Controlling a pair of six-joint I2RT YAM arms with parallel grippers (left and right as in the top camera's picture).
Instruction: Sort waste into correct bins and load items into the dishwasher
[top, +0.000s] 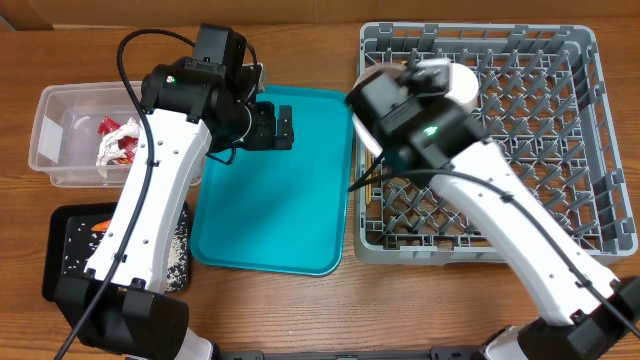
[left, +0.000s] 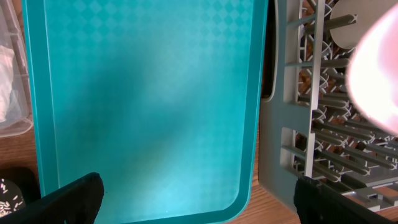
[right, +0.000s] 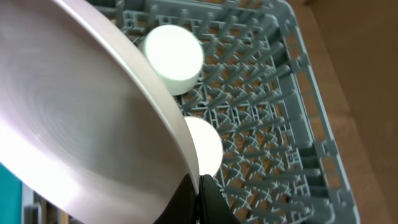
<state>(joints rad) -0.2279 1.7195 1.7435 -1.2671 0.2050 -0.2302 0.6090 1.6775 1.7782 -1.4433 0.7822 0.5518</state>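
Right pincer (right: 199, 194) is seen clamped on the rim of the wide white plate (right: 81, 124), which is held tilted on edge, its face filling the space to the pincer's left. Beneath and beyond this pincer the grey dish rack (right: 311, 106) is spread, most of its pegs free. Under the left pincer (top: 273, 135) the teal tray (top: 270, 220) is found bare. That pincer's fingers are held wide apart with nothing between them. On the left pincer's far side from the rack the clear tub (top: 50, 130) is placed, with the black tray (top: 60, 250) nearer the arm's base. In the rack, past the plate's rim, a farther white cup (right: 173, 59) and a nearer white cup (right: 208, 149) are set upside down, the nearer one just beyond the right pincer's fingertips. A red wrapper (top: 122, 140) and a white napkin (top: 105, 152) are lodged in the tub. A small carrot (top: 100, 226) and pale grains (top: 175, 255) are left on the black tray.

The step in hand is judged to be the loading of the plate, the waste appearing sorted. A free row of pegs would be needed next. The plate would be lowered on edge clear of both cups, and the grip released only once the plate is borne by the pegs.
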